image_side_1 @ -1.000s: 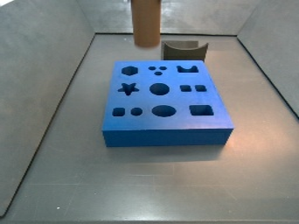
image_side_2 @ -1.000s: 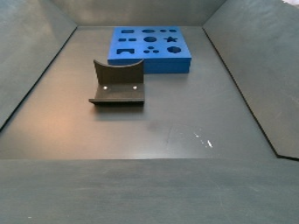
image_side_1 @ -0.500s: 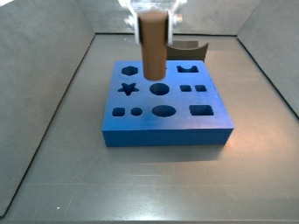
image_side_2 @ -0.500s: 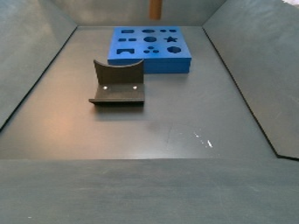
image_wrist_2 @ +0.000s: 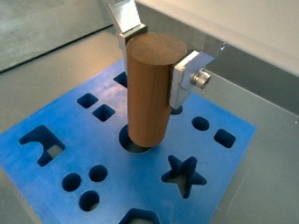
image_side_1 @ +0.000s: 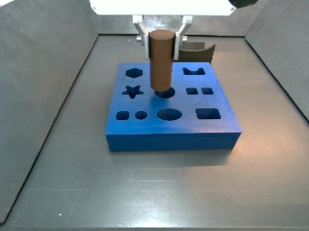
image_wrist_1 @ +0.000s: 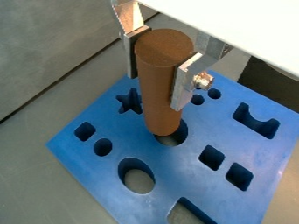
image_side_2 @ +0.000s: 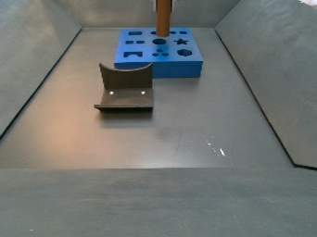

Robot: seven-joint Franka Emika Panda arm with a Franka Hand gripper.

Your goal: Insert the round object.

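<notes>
The round object, a smooth brown cylinder peg (image_wrist_1: 163,83), stands upright in my gripper (image_wrist_1: 159,54), whose silver fingers (image_wrist_1: 187,77) are shut on its upper part. Its lower end hangs just above the round hole (image_wrist_1: 170,133) in the middle of the blue block (image_wrist_1: 222,188). Both wrist views show this; the peg (image_wrist_2: 149,87) is above the hole (image_wrist_2: 131,140) there too. In a side view the peg (image_side_1: 161,61) stands over the block (image_side_1: 169,106) with the gripper (image_side_1: 162,27) above. In a side view the peg (image_side_2: 162,17) hangs above the far block (image_side_2: 160,51).
The blue block has several shaped holes, among them a star (image_side_1: 133,90) and an oval (image_side_1: 169,115). The dark fixture (image_side_2: 124,88) stands on the floor in front of the block, also behind it in a side view (image_side_1: 197,50). Grey walls enclose the floor.
The gripper has come down with the peg over the block. The peg's lower end has come down closer to the round hole but is still above it.
</notes>
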